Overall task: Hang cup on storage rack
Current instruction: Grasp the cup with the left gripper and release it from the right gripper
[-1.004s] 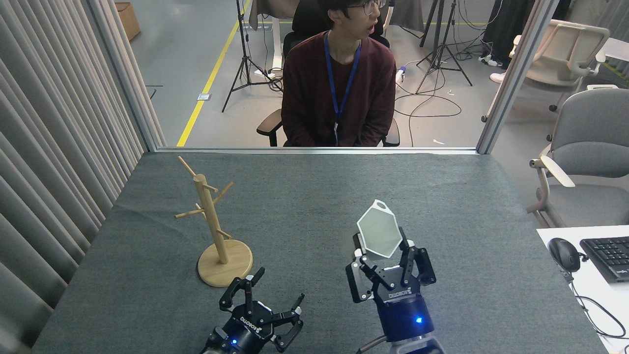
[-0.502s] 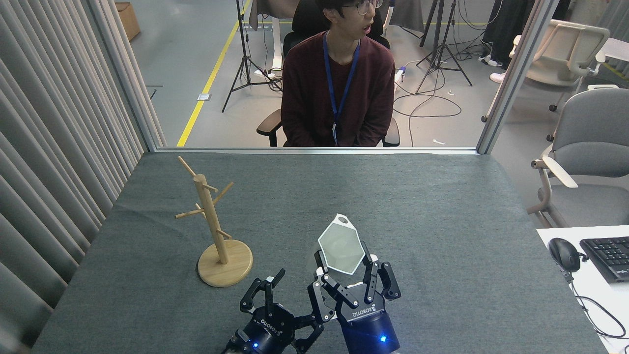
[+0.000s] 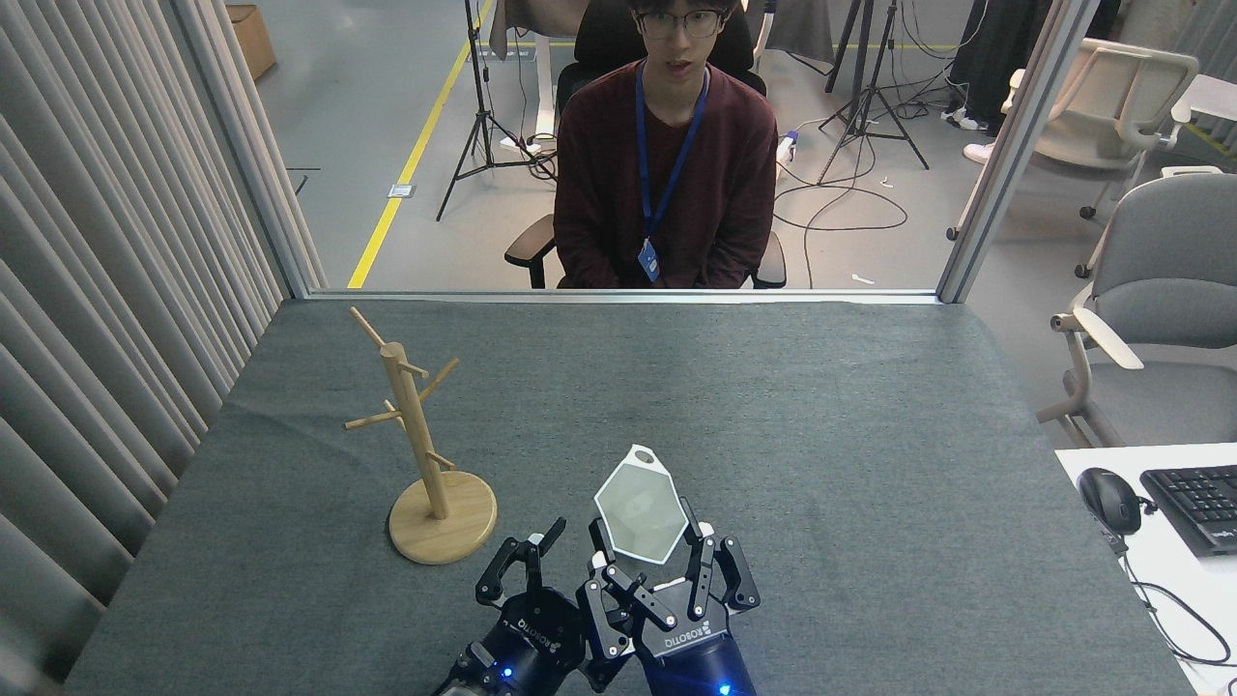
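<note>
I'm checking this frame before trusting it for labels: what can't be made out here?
- Head view: the left hand is partly behind the right hand, so its opening is unclear.
- The cup walls and base are hidden; only its mouth and tab show.
- Both arms are cut off by the bottom edge.
- Storage rack: some pegs overlap the post.

Our right gripper covers the lower walls of the cup; its base is hidden from us. Our left gripper has one finger behind the right gripper, so we cannot read its opening. Both our arms are cut off at the bottom edge. The keyboard runs off the right edge.
</note>
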You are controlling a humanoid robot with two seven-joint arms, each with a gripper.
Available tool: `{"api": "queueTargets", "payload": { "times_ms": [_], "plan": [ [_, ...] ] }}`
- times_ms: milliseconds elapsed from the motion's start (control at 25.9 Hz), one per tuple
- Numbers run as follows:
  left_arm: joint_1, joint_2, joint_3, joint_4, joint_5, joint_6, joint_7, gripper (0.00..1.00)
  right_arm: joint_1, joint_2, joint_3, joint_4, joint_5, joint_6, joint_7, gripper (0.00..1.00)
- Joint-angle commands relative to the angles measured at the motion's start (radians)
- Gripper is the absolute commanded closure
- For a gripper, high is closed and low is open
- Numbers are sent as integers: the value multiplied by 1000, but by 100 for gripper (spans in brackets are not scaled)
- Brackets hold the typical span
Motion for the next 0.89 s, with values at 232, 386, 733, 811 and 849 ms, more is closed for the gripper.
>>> {"api": "queueTargets", "payload": {
  "times_ms": [232,386,733,811,849],
  "plan": [
    [-2,0,0,-13,0,0,0,1,5,7,43,27,8,25,-16,29],
    [-2,-2,0,-13,-2,0,5,7,5,8,47,34,8,27,-16,29],
    [-15,3,0,-13,-5,0,5,38,5,8,49,34,8,27,-21,29],
    [-15,3,0,-13,-5,0,5,38,5,8,49,34,6,27,-22,22],
    [-15,3,0,-13,-5,0,5,38,5,8,49,34,5,27,-30,9]
  ]
}}
